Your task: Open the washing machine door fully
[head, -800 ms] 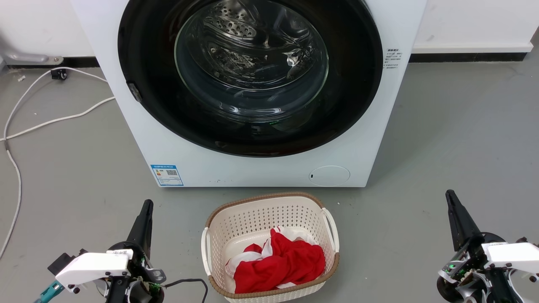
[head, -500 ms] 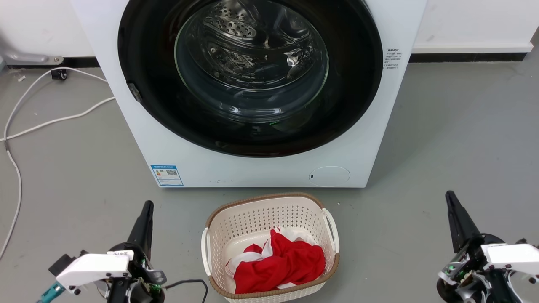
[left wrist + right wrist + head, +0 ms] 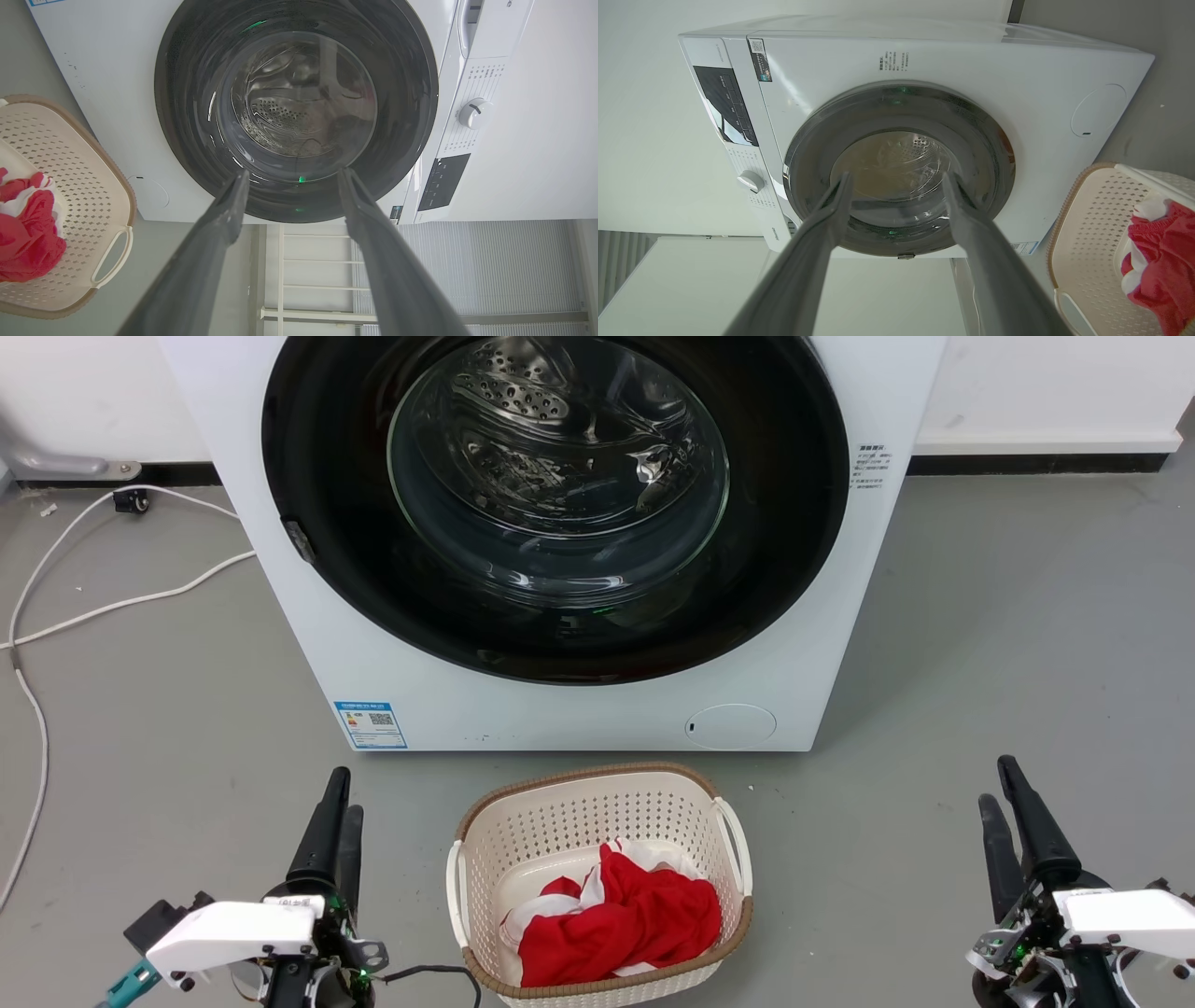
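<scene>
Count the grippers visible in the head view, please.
2. The left gripper is at lower left, beside the basket; the right gripper is at lower right. Both stand open.

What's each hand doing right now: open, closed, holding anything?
Left hand: open, holding nothing.
Right hand: open, holding nothing.

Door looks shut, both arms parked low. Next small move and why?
Probably lift the left gripper toward the small grey tab on the left rim of the washing machine door. The door sits flush against the washing machine, the tab looks like its only grip, and that gripper, jaws open, hangs low on the same side.
</scene>
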{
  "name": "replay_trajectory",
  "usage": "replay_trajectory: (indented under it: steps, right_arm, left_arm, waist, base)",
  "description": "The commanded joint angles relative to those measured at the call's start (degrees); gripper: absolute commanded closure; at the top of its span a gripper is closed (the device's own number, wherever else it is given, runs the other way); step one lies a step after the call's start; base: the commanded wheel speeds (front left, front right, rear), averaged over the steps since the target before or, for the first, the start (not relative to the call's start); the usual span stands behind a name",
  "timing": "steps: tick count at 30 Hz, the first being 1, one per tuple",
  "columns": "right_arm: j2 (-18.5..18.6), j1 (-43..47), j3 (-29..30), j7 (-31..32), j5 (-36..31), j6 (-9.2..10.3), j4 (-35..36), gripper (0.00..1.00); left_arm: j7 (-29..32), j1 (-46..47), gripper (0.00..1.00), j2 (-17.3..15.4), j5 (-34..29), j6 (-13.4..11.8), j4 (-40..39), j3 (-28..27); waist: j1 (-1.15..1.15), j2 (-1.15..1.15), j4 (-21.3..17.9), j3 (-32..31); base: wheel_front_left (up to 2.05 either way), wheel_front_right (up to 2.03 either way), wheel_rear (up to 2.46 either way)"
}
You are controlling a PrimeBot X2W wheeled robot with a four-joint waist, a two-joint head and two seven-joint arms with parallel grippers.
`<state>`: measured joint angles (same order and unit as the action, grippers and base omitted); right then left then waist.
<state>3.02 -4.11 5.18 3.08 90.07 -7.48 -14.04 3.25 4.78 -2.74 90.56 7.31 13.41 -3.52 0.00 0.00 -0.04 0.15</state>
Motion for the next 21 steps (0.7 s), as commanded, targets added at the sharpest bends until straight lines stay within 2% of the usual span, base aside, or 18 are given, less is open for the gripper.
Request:
replay_trajectory:
  steps: [1, 7, 21]
  right_arm:
    - [0.1, -0.6, -0.1, -0.7, -1.9, -0.01, 1.6, 0.0]
    - [0.1, -0.4, -0.5, -2.2, -9.3, -0.01, 3.3, 0.0]
    - [0.1, 0.4, -1.7, -5.4, -34.8, -0.01, 7.7, 0.0]
  left_arm:
    - [-0.8, 1.7, 0.0, -0.2, -1.8, 0.1, -1.6, 0.5]
    - [-2.3, 2.2, 0.0, -0.2, -9.2, 0.1, -3.6, 1.2]
    - [-5.5, 2.8, 0.0, -0.2, -26.4, 0.1, -7.1, 2.9]
  waist:
    - [0.0, 0.0, 0.0, 0.0]
    - [0.0, 0.0, 0.0, 0.0]
    - [0.0, 0.0, 0.0, -0.2]
  base:
    - [0.0, 0.0, 0.0]
    - [0.0, 0.0, 0.0]
    - [0.0, 0.0, 0.0]
